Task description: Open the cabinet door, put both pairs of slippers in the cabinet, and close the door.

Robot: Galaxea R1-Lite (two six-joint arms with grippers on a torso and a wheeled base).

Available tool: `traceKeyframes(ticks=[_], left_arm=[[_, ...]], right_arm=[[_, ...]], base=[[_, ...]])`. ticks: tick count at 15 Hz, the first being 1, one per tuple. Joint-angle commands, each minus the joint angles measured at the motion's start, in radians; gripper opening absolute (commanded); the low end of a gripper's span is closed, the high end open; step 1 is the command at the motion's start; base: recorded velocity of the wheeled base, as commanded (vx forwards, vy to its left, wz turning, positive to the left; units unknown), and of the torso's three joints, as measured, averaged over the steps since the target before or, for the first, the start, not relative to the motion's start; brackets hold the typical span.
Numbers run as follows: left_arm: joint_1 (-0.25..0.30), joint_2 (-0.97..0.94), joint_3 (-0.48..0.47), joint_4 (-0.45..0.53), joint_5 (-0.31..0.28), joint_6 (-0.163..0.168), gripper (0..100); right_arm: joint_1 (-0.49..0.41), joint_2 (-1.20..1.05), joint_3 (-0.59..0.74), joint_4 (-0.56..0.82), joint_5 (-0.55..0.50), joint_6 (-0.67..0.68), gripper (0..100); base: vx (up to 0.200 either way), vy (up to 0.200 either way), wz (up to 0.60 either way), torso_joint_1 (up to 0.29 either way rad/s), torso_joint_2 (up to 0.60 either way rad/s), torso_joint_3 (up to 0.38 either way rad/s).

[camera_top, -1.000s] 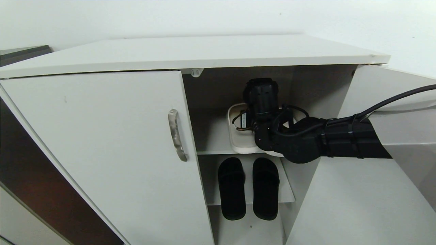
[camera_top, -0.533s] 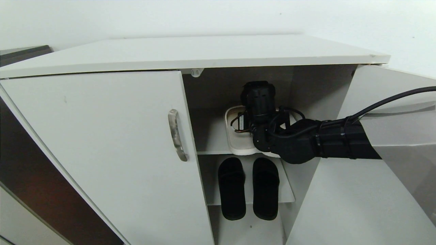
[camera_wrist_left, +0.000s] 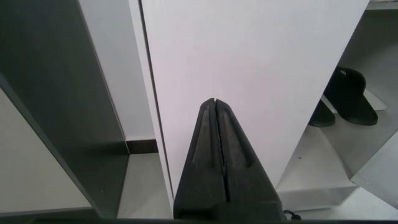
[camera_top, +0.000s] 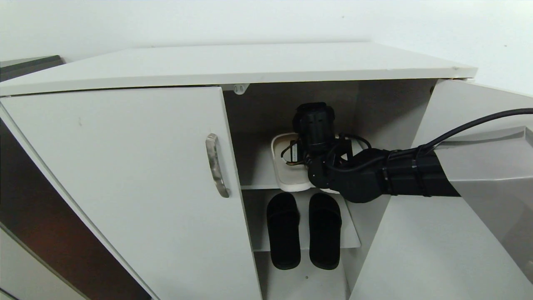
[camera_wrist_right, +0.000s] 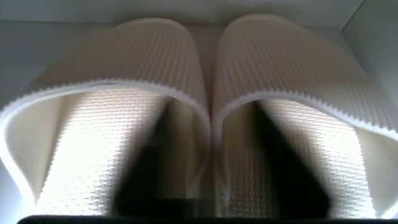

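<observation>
The right door (camera_top: 437, 250) of the cabinet (camera_top: 250, 62) stands open, and the black slippers (camera_top: 283, 229) already lie side by side on the lower shelf (camera_top: 352, 237). The white slippers (camera_top: 287, 177) sit on the upper shelf (camera_top: 254, 166), with the right gripper (camera_wrist_right: 214, 149) reaching in. Its fingers are blurred but appear to go one into each slipper, opened around the adjoining straps. The left gripper (camera_wrist_left: 214, 102) hangs before the closed left door (camera_top: 125, 166), fingers together on nothing. What seems left is to withdraw and close the door.
</observation>
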Motion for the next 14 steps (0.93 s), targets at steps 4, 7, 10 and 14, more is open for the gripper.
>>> traceKeyframes(ticks=[4,7,10,14], left_arm=[[-0.001,0.000,0.000,0.000,0.000,0.000,0],[0.001,0.000,0.000,0.000,0.000,0.000,0],[0.001,0.000,0.000,0.000,0.000,0.000,0],[-0.001,0.000,0.000,0.000,0.000,0.000,0]], right_arm=[[0.014,-0.022,0.023,0.001,-0.004,0.000,100],[0.026,-0.039,0.045,-0.002,-0.005,0.002,100],[0.042,-0.075,0.077,-0.004,-0.007,0.002,100],[0.074,-0.131,0.143,-0.007,-0.022,0.005,100]], base=[[0.000,0.000,0.00,0.000,0.00,0.000],[0.000,0.000,0.00,0.000,0.00,0.000],[0.000,0.000,0.00,0.000,0.00,0.000],[0.000,0.000,0.00,0.000,0.00,0.000]])
